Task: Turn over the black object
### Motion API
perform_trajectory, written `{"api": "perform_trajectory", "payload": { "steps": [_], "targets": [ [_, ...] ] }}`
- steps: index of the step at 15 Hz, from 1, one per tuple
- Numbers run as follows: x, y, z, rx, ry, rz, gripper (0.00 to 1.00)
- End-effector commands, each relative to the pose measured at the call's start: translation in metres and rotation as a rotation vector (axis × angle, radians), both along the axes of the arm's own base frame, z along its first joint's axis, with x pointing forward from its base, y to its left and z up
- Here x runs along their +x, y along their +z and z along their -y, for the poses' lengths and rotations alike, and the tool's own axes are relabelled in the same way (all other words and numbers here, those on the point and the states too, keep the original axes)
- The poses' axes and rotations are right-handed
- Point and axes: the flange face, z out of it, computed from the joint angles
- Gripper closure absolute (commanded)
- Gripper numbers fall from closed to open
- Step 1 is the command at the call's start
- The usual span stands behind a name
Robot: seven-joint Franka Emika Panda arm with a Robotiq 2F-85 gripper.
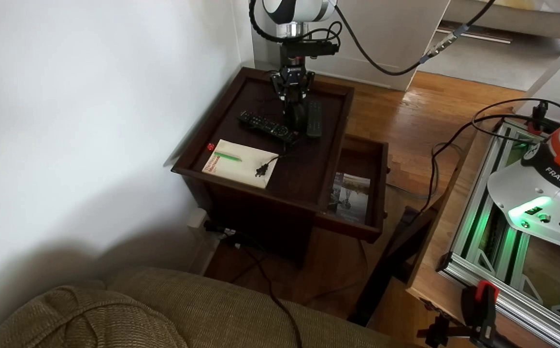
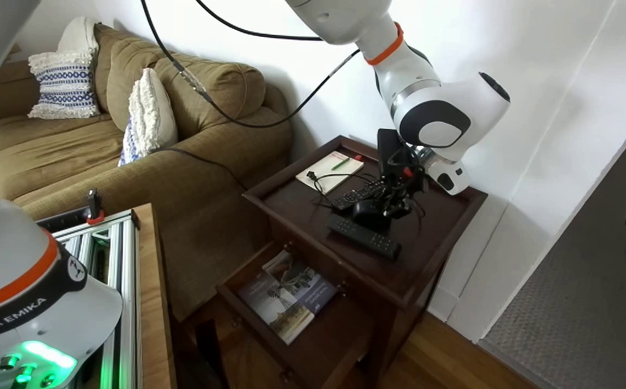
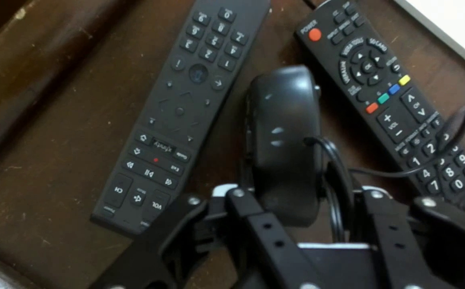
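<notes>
The black object is a small rounded device with a cord coming from its side. It stands on the dark wooden side table between two remotes. It also shows in both exterior views, partly covered by the gripper. My gripper points down with one finger on each side of the object, partly closed and close against it. The cord runs by the right finger in the wrist view. The exact contact on that side is hard to see. The object's lower side is hidden.
A slim remote and a remote with coloured buttons lie close on either side. A white book with a green pencil and a red die lie near the wall. A drawer stands open. The table has a raised rim.
</notes>
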Motion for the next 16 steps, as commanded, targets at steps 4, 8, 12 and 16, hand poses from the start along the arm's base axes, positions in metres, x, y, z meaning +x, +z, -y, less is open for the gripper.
{"api": "perform_trajectory", "payload": {
  "steps": [4, 8, 12, 16],
  "targets": [
    [0.009, 0.019, 0.014, -0.007, -0.045, 0.018, 0.81],
    [0.008, 0.050, 0.029, -0.125, -0.035, -0.059, 0.81],
    [0.012, 0.060, 0.042, -0.253, -0.016, -0.194, 0.81],
    [0.030, 0.055, 0.033, -0.371, -0.021, -0.253, 0.81]
  ]
}}
